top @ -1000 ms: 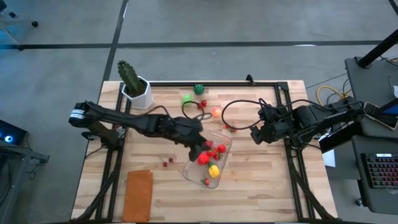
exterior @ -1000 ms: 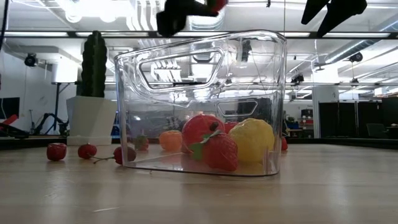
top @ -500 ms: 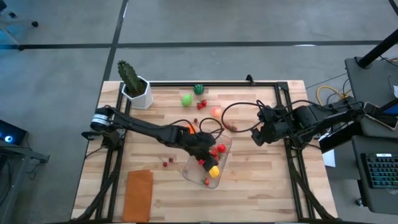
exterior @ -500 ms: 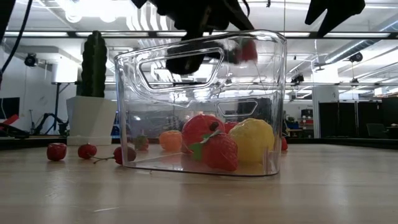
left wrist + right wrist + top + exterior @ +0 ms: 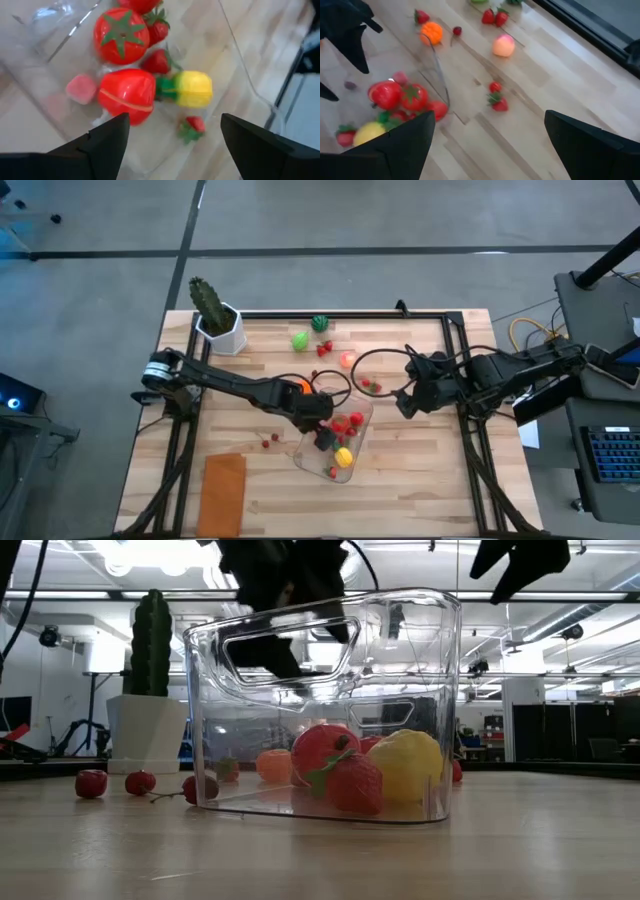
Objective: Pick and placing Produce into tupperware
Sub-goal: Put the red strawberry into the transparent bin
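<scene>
The clear tupperware (image 5: 337, 442) stands on its base near the table's middle. Inside lie produce pieces: a tomato (image 5: 121, 32), a red pepper (image 5: 127, 94), a yellow piece (image 5: 193, 89), a pink cube (image 5: 81, 89) and strawberries (image 5: 191, 127). My left gripper (image 5: 322, 430) hangs open just above the tupperware's rim, empty; the low view shows it over the container (image 5: 283, 600). To the right of the tupperware my right gripper (image 5: 404, 400) hovers open and empty. Loose produce rests on the table: an orange (image 5: 431, 32), a peach (image 5: 503, 46), strawberries (image 5: 496, 96), cherries (image 5: 270, 441) and green pieces (image 5: 300, 340).
A cactus in a white pot (image 5: 215, 315) stands at the far left corner. A flat orange-brown rectangle (image 5: 222, 490) lies at the near left. A black cable (image 5: 380, 358) loops over the table's far middle. Bare wood spreads along the near right.
My left gripper has come down over the tupperware and opened, letting go of a red strawberry, which has dropped into the container. My right gripper has drifted slightly toward the tupperware and stayed open.
</scene>
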Robot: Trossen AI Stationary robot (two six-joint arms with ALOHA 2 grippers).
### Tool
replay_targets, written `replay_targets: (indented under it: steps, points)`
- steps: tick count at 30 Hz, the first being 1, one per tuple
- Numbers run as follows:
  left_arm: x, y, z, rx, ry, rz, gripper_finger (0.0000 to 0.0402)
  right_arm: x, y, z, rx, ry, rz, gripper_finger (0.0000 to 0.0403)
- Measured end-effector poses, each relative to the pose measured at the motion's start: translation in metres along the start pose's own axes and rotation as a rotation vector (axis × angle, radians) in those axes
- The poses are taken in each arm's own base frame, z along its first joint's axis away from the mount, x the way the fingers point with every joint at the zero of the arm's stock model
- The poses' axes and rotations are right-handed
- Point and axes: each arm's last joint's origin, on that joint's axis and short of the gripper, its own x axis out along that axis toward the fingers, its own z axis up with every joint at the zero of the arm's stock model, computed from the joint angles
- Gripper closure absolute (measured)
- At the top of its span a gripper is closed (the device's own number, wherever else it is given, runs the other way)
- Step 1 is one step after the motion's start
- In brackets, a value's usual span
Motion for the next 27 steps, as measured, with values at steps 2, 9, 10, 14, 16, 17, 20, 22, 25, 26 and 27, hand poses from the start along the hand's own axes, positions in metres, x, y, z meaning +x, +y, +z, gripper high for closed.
replay_targets:
  steps: [2,9,10,14,16,17,20,22,25,26,27]
  points:
    - [-0.010,-0.001,0.000,0.044,-0.011,-0.008,0.0103,0.000,0.002,0.002,0.036,-0.016,0.021,0.0035]
    - [-0.069,0.009,-0.006,0.123,-0.168,0.194,0.0102,0.010,-0.003,0.012,0.241,0.016,0.019,0.0035]
    - [-0.078,0.011,-0.008,0.127,-0.196,0.222,0.0102,0.016,-0.007,0.015,0.275,0.053,0.003,0.0035]
    - [-0.106,0.019,-0.011,0.170,-0.293,0.308,0.0102,0.048,-0.025,0.028,0.331,0.193,-0.063,0.0035]
    - [-0.117,0.024,-0.012,0.167,-0.331,0.306,0.0102,0.065,-0.033,0.033,0.326,0.260,-0.082,0.0035]
    - [-0.119,0.028,-0.011,0.164,-0.334,0.310,0.0102,0.074,-0.037,0.034,0.320,0.293,-0.095,0.0035]
    - [-0.126,0.041,-0.012,0.142,-0.335,0.333,0.0102,0.098,-0.047,0.035,0.310,0.387,-0.128,0.0035]
    - [-0.128,0.049,-0.011,0.123,-0.322,0.348,0.0102,0.114,-0.052,0.034,0.302,0.448,-0.141,0.0035]
    - [-0.126,0.062,-0.015,0.102,-0.286,0.347,0.0102,0.137,-0.053,0.030,0.250,0.528,-0.151,0.0035]
    - [-0.125,0.066,-0.016,0.096,-0.279,0.353,0.0102,0.144,-0.053,0.028,0.214,0.553,-0.154,0.0035]
    - [-0.122,0.069,-0.017,0.094,-0.270,0.359,0.0102,0.151,-0.051,0.026,0.175,0.574,-0.152,0.0035]
